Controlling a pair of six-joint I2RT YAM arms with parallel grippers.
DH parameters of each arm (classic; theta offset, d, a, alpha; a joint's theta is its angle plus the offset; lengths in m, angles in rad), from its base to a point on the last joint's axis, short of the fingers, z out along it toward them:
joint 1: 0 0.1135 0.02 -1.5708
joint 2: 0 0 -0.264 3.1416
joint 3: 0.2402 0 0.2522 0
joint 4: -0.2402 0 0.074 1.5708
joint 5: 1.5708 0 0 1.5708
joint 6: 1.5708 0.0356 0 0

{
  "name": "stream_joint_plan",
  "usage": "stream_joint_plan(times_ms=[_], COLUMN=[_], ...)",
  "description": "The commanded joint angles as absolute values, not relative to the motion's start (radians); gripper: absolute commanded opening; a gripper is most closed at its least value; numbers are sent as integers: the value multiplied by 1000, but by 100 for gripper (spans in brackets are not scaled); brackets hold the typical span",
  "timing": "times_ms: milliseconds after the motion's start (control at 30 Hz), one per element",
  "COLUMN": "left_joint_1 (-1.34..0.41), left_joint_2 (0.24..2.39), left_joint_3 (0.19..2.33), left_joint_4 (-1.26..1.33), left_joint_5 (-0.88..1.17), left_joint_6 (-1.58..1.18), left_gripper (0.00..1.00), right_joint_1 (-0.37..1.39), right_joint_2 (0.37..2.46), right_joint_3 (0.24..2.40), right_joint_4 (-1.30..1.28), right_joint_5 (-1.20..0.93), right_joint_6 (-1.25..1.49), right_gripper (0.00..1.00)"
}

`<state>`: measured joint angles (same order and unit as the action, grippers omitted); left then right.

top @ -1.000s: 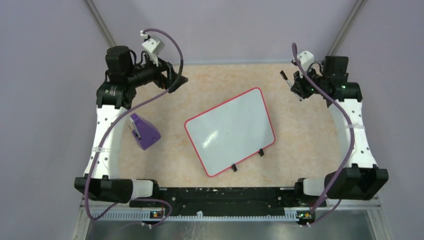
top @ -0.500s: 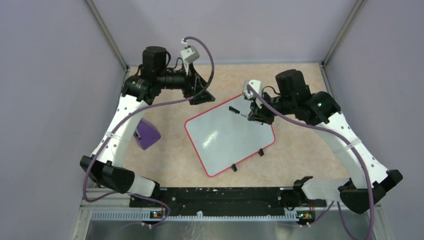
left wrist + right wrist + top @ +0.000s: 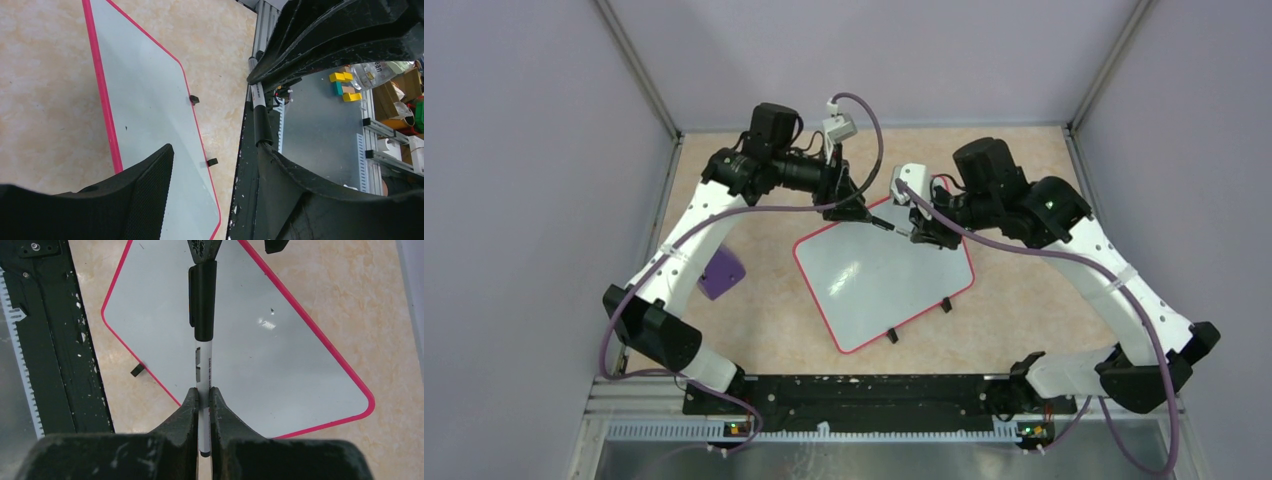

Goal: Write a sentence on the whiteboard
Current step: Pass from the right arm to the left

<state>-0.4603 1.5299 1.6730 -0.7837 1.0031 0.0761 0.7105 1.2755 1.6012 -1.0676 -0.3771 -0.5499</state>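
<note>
**Above the whiteboard's [image 3: 884, 270] far corner: uncapping step**
Board lay flat and blank; right gripper [image 3: 202, 400] clamped the marker [image 3: 202, 360] barrel; left gripper [image 3: 864, 215] gaped, one finger against the cap [image 3: 202, 300]; next, judged: close on cap, pull straight along the axis.

Right pincer [image 3: 202, 396] clamped; left pincer [image 3: 210, 114] spread, facing it.

Left arm [image 3: 769, 170] and right arm [image 3: 1034, 205] crowd the whiteboard [image 3: 879, 280]; near half open; purple block [image 3: 721, 274], partly hidden, seemingly aside.
</note>
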Motion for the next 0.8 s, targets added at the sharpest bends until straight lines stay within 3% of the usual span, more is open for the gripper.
stream_joint_plan(times_ms=[0,233,767], left_joint_1=[-488,-509,-436], left_joint_2=[1511,1508,1455], left_joint_3=[1663,1637,1556], left_joint_4=[-769,-760,-574], left_joint_5=[1051,1110,1235], left_joint_6=[70,53,-108], left_gripper=[67,57,59], right_joint_1=[746,779,779], right_joint_2=[1297,1321,1301], right_joint_3=[1668,1668,1614], right_joint_4=[-1050,-1046,-1037], right_joint_5=[-345,-286,-191], right_joint_6=[-550,-563,-581], right_gripper=[0,0,0])
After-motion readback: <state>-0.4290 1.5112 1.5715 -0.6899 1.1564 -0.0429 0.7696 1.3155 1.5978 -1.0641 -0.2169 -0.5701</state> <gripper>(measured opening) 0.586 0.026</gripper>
